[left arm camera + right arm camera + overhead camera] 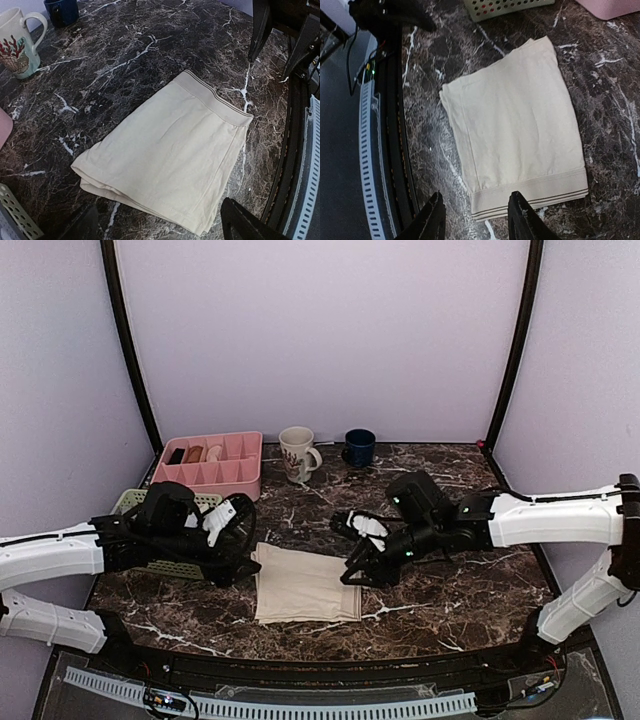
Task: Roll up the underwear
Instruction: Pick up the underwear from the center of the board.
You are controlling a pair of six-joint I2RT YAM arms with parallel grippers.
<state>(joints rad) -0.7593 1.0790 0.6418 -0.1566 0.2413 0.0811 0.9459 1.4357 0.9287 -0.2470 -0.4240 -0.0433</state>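
The underwear (305,585) lies flat on the dark marble table (450,590), folded into a cream-beige rectangle. Its striped waistband (535,192) faces the right arm and its hem faces the left arm. My left gripper (160,229) hovers just past the hem edge of the underwear (170,145), open wide, with nothing between its fingers (245,222). In the top view the left gripper (243,562) sits at the cloth's left edge. My right gripper (477,222) is open above the waistband's near corner of the underwear (515,125), holding nothing. From above, the right gripper (358,570) is at the cloth's right edge.
A pink divided tray (210,462) with rolled items stands at the back left, and a green basket (130,502) is partly under the left arm. A cream patterned mug (296,453) and a dark blue mug (359,447) stand at the back. The table's front rail (300,708) runs close in front of the cloth.
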